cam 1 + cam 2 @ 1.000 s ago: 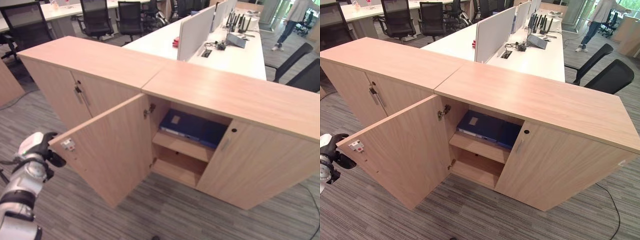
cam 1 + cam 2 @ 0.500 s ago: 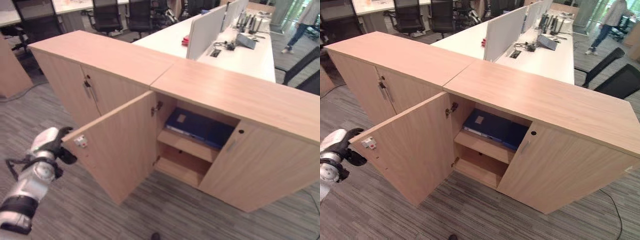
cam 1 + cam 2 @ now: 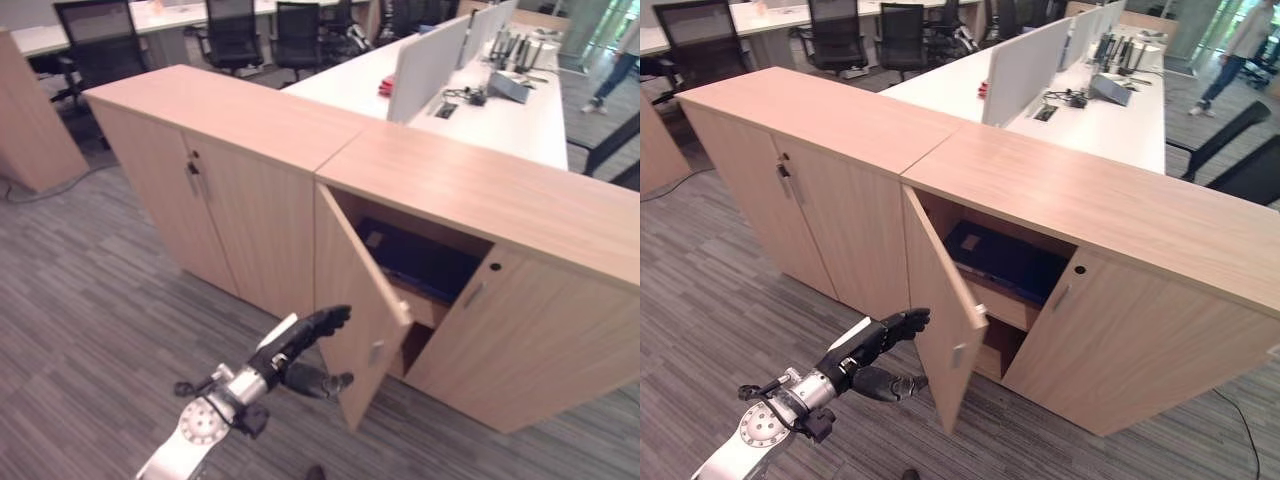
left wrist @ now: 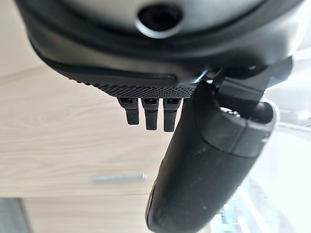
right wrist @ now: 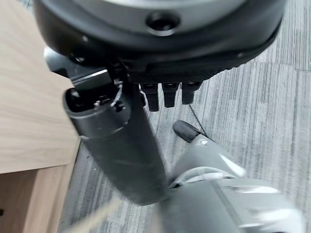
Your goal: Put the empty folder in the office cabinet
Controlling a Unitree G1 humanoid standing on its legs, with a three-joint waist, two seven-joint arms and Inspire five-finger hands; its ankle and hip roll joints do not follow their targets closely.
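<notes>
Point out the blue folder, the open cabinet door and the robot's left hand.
blue folder point(image 3: 1005, 262): right eye view, its top cover.
open cabinet door point(image 3: 933, 300): right eye view, its outer face.
left hand point(image 3: 300, 338): left eye view, its straight fingers.

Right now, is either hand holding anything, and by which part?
Nothing is held. The left hand reaches open-fingered toward the light wooden cabinet door; right hand holds nothing.

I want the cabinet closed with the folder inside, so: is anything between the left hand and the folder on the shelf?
Yes. The half-open cabinet door stands between the left hand, whose straight fingers reach to its outer face, and the blue folder lying flat on the shelf inside. Nothing visible sits between the door and the cabinet opening.
</notes>
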